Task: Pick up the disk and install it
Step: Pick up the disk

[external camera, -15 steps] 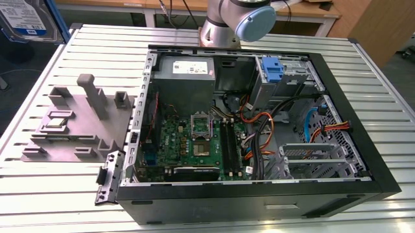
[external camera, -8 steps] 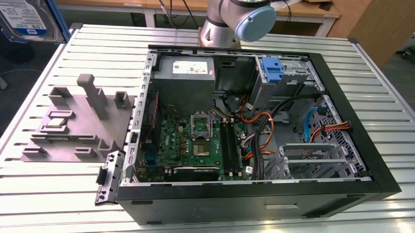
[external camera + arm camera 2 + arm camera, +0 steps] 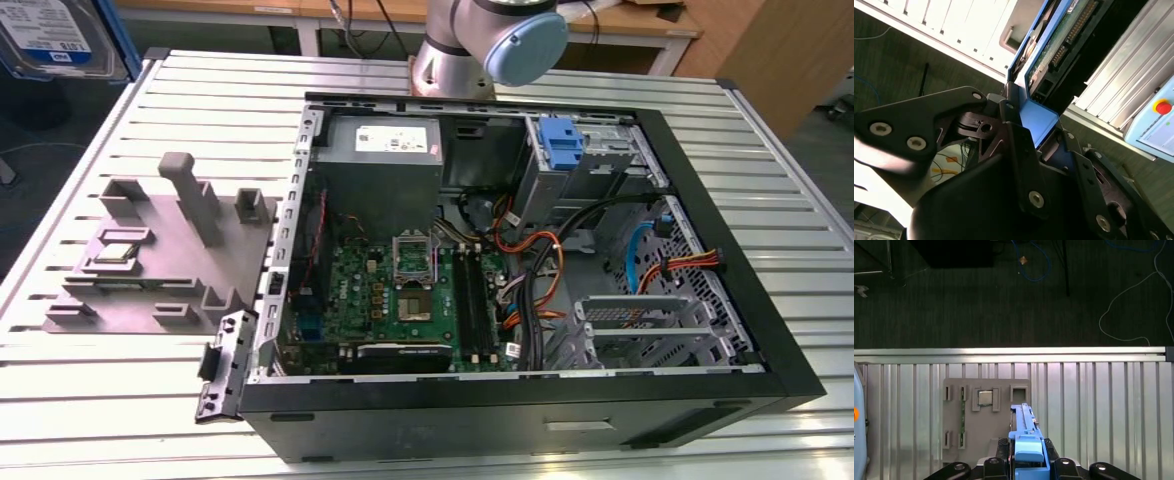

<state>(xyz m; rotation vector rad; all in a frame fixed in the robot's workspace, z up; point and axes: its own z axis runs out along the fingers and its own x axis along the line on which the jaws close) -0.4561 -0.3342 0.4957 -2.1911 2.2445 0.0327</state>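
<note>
One disk [image 3: 51, 35] is what you have in hand. In the exterior view it hangs high at the far left, off the table [image 3: 107, 400] surface and well apart from the computer case [image 3: 787, 330]. The gripper [image 3: 1026, 462] is closed on the end of its blue carrier bracket [image 3: 1029, 450], which I judge leaves both flat faces and the connector edge free. The second wrist view shows the black fingers [image 3: 1014, 130] clamped either side of the blue plastic, with the drive's green circuit board [image 3: 1064, 35] beyond them. The disk's label is white and blue, and its large print reads 1.0TB. Right of the disk, the grey fixture plate [image 3: 147, 270] lies on the table, and its raised slots look made to stand parts upright for a clean grasp. A small square silver chip [image 3: 118, 252] sits in one of its pockets. Further right, the case lies on its side with the panel off, so you can reach its bays from above. Inside, from left to right, are the motherboard [image 3: 387, 290], the power supply [image 3: 380, 145] at the far side with a white label too small to read, the blue-handled caddy [image 3: 561, 140] and a metal drive cage [image 3: 654, 320] near the right wall.
</note>
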